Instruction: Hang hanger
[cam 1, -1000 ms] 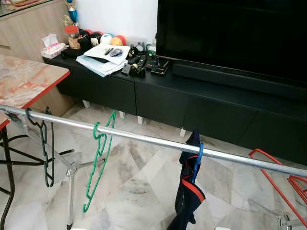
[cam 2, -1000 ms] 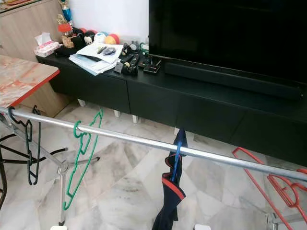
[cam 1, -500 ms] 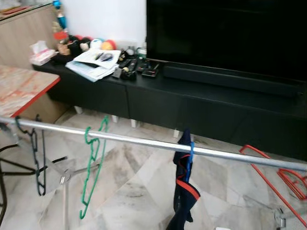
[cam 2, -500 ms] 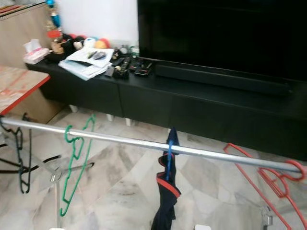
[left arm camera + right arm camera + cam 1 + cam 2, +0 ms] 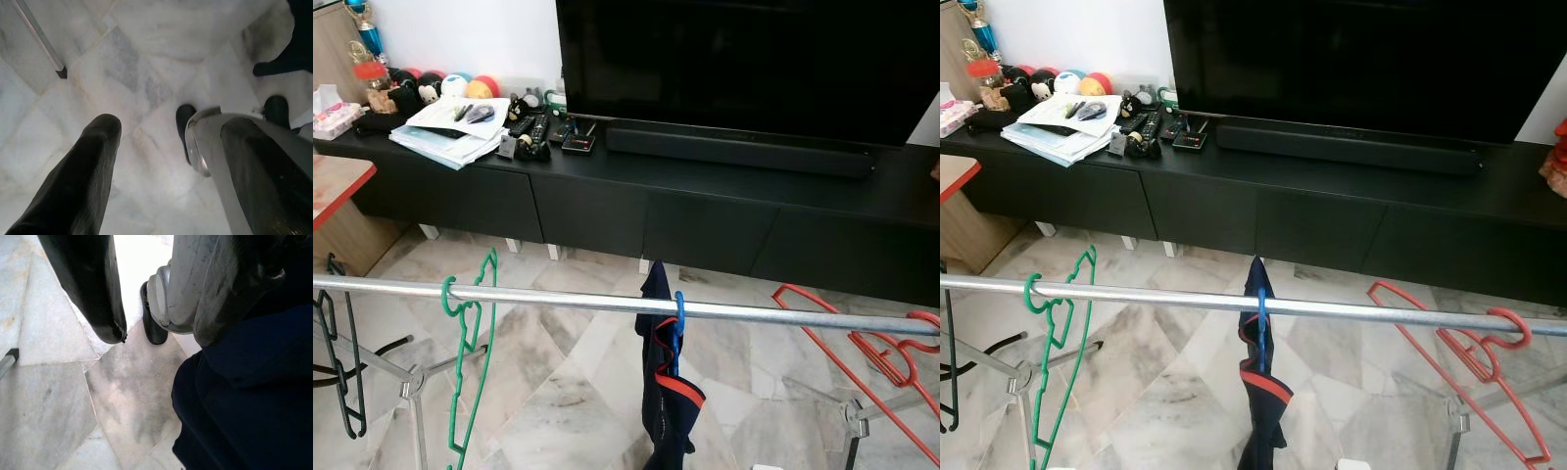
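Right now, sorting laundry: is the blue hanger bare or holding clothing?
Holding clothing: a dark navy garment with red trim drapes from the blue hanger on the metal rail.

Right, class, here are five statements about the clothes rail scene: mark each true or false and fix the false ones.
1. A green hanger hangs empty on the metal rail. True.
2. The blue hanger carries a white shirt. False: it carries a dark navy garment with red trim.
3. The red hangers sit at the rail's right end. True.
4. The television stands on a white cabinet. False: the cabinet is black.
5. The floor is carpeted. False: it is marble tile.
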Controlling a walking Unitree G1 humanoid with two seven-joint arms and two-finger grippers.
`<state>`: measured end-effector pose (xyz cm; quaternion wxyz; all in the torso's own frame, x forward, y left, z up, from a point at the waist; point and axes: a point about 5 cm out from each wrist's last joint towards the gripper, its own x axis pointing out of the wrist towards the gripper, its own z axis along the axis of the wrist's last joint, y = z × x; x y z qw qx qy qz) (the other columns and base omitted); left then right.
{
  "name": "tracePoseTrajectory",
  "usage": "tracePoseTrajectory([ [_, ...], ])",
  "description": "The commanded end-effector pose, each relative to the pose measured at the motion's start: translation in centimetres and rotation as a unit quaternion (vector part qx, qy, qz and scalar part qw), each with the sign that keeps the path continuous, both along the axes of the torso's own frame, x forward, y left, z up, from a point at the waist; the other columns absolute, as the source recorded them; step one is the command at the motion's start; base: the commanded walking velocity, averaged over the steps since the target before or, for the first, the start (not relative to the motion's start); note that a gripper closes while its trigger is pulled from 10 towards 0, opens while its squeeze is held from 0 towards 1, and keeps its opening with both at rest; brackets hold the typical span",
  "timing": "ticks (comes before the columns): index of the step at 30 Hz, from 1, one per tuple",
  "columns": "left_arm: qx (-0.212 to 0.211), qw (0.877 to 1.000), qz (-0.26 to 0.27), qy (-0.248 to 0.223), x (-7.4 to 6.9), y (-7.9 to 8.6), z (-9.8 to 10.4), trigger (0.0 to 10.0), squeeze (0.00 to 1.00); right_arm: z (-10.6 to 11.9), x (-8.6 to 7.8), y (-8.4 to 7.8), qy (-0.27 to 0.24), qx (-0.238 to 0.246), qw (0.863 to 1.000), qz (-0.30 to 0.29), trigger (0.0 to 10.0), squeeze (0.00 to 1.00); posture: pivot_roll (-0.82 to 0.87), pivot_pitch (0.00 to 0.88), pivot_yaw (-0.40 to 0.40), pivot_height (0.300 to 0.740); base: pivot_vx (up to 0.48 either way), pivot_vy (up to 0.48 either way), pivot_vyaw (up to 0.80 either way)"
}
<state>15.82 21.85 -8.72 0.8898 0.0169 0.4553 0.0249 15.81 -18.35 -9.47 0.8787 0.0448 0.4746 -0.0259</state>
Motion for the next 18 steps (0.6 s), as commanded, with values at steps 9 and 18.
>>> tracePoseTrajectory([
  [9,-0.004,1.0,-0.007,0.022,-1.27,-0.15,-0.56,10.0,0.0,-0.09,-0.19,0.13,0.002,-0.002,1.0,-0.003,10.0,0.0,-0.03,0.091,0.025,0.721,0.0,0.0,0.0],
  [18,-0.003,1.0,-0.006,0.027,-1.57,0.0,-0.66,10.0,0.0,-0.1,-0.17,0.16,0.003,0.004,1.0,-0.01,10.0,0.0,-0.03,0.092,0.025,0.721,0.0,0.0,-0.21],
])
